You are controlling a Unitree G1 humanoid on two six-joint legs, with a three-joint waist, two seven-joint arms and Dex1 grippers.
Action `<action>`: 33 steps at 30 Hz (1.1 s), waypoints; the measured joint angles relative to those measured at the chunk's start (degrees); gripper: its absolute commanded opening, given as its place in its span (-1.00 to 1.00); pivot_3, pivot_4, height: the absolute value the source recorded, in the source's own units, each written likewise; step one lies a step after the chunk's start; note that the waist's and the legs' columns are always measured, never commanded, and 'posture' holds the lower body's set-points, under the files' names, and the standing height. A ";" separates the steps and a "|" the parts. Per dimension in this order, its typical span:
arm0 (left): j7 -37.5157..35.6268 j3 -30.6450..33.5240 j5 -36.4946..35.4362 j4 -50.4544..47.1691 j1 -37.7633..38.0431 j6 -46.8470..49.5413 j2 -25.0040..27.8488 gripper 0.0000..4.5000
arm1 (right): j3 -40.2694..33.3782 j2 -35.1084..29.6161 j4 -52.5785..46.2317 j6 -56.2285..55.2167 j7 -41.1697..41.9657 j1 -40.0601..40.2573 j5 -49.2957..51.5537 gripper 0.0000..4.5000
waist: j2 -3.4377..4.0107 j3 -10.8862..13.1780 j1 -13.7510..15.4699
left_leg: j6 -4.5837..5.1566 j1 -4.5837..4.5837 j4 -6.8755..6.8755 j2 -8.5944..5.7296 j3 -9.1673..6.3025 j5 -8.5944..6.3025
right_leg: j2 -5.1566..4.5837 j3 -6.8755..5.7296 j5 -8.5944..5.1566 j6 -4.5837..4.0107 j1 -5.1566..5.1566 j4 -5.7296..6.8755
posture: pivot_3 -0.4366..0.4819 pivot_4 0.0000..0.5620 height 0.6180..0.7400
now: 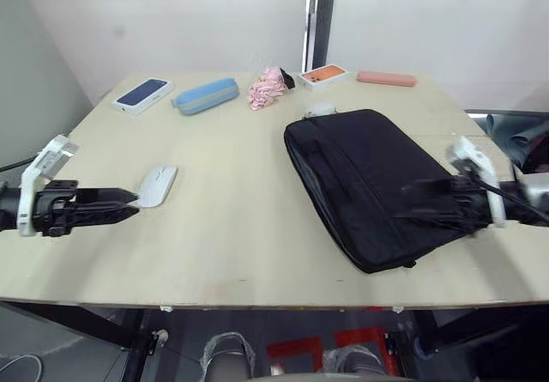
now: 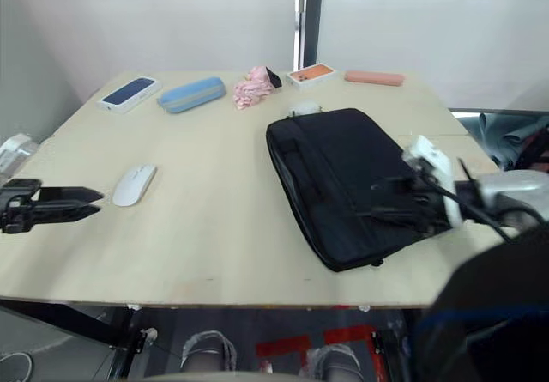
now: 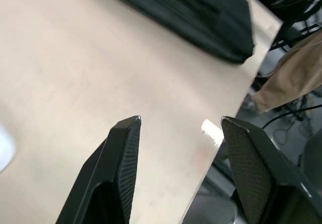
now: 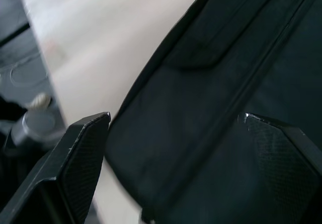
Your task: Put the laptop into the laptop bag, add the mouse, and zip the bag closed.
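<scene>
The black laptop bag lies flat on the right half of the table, slanted, with its zipper edge toward the table's middle. The laptop is hidden. The flat white mouse rests on the left side of the table. My left gripper is partly open, well above the table, its tips just short of the mouse's near end and apart from it. My right gripper hovers open over the bag's near right part, and the right wrist view shows the bag's fabric spread beneath its fingers.
Along the far edge sit a blue-and-white box, a blue case, a pink cloth, an orange-topped box and a salmon case. A small white thing lies just behind the bag. The table's front edge is close.
</scene>
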 measured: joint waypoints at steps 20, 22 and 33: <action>14.73 22.07 11.22 12.45 13.97 -16.51 -9.09 0.89 | -10.93 0.56 15.19 -20.97 3.76 4.28 -5.79 1.00 | -0.32 -0.24 -0.84 | 0.13 0.12 0.01 0.03 0.19 -0.07 | 0.01 0.04 -0.05 -0.29 0.02 -0.02 | -0.05 -0.47 1.00; 15.44 22.05 10.53 10.19 14.11 -15.12 -10.15 0.98 | -10.43 1.03 15.00 -20.97 3.51 4.32 -5.71 1.00 | -0.33 -0.24 -0.83 | 0.14 0.10 0.01 0.03 0.19 -0.07 | 0.01 0.03 -0.05 -0.30 0.01 -0.03 | -0.05 -0.47 1.00; 27.81 16.28 8.88 3.61 3.97 -6.01 -13.82 0.98 | -9.71 1.79 4.03 -17.53 1.50 4.08 -1.37 1.00 | -0.30 -0.31 -0.76 | 0.15 0.15 0.07 0.04 0.17 -0.06 | 0.03 0.04 -0.04 -0.30 0.03 0.12 | -0.05 -0.47 1.00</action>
